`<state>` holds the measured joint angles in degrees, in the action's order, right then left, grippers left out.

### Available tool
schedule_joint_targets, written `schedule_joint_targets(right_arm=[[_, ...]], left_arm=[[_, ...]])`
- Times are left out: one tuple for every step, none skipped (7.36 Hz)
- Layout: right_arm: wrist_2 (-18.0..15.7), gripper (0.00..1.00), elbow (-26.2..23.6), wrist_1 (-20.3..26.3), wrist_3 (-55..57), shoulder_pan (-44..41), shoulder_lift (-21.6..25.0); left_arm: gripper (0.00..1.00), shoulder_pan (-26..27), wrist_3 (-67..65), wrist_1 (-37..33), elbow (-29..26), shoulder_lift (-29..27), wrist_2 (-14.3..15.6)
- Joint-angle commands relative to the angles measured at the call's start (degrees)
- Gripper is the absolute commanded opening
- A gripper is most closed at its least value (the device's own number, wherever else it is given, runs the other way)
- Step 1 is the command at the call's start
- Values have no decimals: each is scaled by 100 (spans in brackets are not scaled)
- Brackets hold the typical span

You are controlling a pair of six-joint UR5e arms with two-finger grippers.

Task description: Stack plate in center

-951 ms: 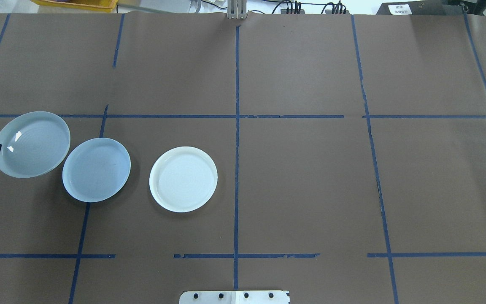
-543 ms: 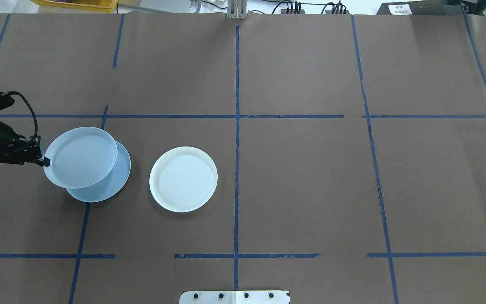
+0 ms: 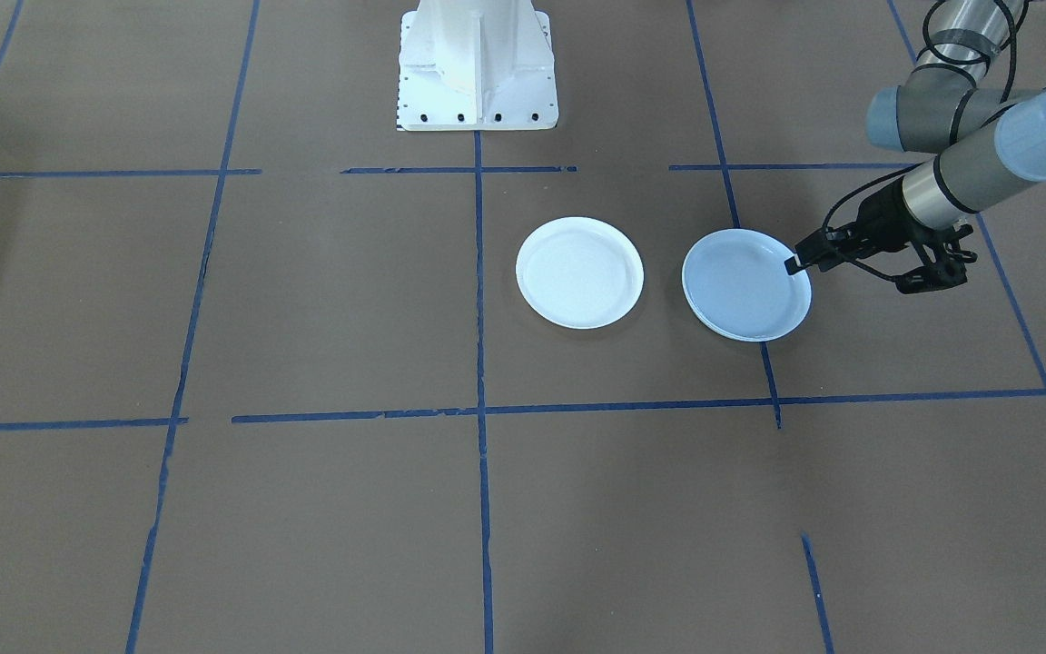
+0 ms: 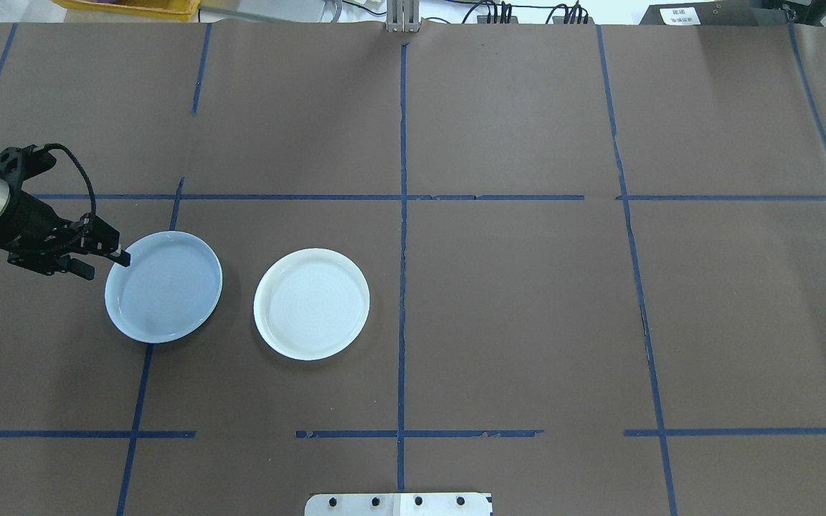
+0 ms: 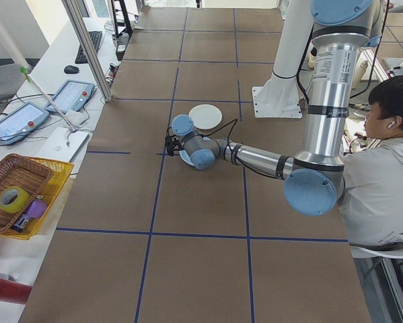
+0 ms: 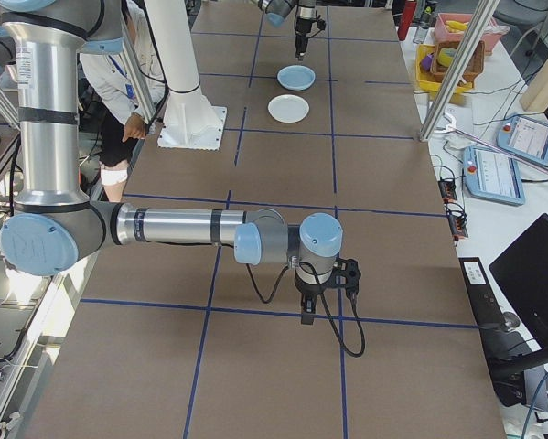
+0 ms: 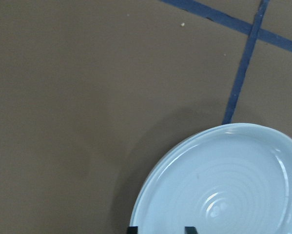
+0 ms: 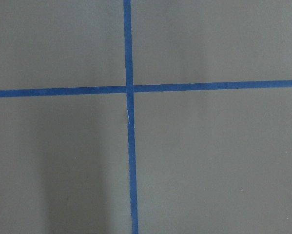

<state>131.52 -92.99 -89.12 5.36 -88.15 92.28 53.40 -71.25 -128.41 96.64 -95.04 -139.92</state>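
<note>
**Camera placement**

Overhead looks forward and down from behind the robot; the front view faces back, steeply down. Both share the white plate [image 4: 311, 304] and the taped desk [image 4: 513, 308]. End cameras look along the desk from opposite ends. Wrist cameras sit close, facing down at the paper.

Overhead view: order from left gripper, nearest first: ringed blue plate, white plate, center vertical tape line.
Left gripper:
1. Ringed blue plate, at the fingertips, on the stack.
2. White plate, further toward the middle.
3. Center vertical tape line, beyond the white plate.
</note>
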Motion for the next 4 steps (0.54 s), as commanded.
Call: schedule_joint_targets(right_arm=[[-4, 100, 0, 0, 0, 0, 0], [-4, 100, 0, 0, 0, 0, 0], [5, 100, 0, 0, 0, 0, 0], [5, 100, 0, 0, 0, 0, 0]], left_arm=[[100, -354, -973, 35, 285, -529, 227], [100, -818, -1501, 44, 241, -846, 768], [100, -1206, -1871, 53, 171, -1067, 947], [100, -1566, -2101, 53, 144, -1095, 1419]])
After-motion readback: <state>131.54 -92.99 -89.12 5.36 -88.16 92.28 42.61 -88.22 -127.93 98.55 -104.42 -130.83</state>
